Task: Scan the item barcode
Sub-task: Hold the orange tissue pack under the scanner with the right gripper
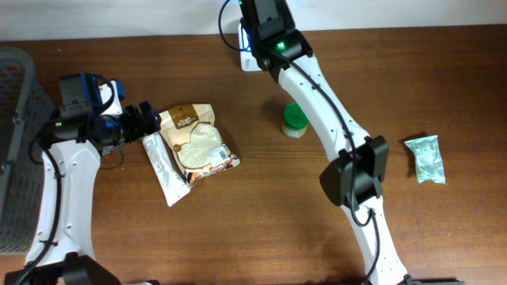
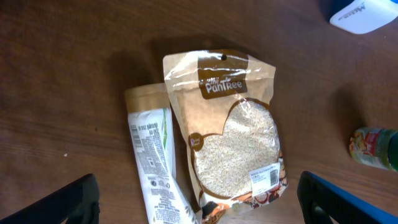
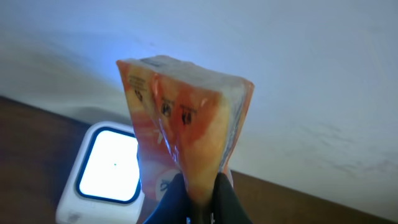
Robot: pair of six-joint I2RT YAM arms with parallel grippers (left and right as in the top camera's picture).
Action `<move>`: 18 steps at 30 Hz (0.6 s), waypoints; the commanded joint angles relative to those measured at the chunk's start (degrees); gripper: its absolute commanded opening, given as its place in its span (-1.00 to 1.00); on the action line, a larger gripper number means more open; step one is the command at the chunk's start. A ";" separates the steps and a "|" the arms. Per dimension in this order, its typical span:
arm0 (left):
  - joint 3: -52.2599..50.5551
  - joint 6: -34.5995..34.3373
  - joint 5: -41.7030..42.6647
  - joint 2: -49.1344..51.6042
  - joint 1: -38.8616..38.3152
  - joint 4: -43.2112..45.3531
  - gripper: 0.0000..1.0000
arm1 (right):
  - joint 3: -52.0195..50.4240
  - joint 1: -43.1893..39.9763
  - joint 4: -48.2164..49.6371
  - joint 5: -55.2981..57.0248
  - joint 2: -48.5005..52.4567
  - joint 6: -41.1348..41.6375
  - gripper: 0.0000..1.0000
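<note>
Presenting the orange packet point(image 3: 186, 118), clamped in the right gripper point(image 3: 198, 193), near the lit scanner point(image 3: 106, 171) at lower left; next move probably needs the barcode turned toward its window; left gripper point(image 1: 149, 119) wide open.

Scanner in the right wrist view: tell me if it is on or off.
On. The scanner window glows bright white inside a blue rim, beside the orange packet pinched in the right gripper.
</note>
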 commanded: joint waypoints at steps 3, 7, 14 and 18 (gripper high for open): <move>0.20 1.14 -0.20 -0.13 0.20 0.04 0.98 | 0.22 -0.46 5.25 1.60 6.75 -16.26 -0.92; 0.20 1.14 -0.20 -0.13 0.20 0.04 0.99 | 0.13 -0.20 5.95 1.66 9.49 -20.90 -0.92; 0.20 1.14 -0.20 -0.13 0.20 0.04 0.98 | 0.13 -0.17 6.16 1.64 10.54 -20.90 -0.92; 0.20 1.14 -0.20 -0.13 0.20 0.04 0.98 | 0.13 -0.13 5.49 1.64 10.54 -20.87 -0.91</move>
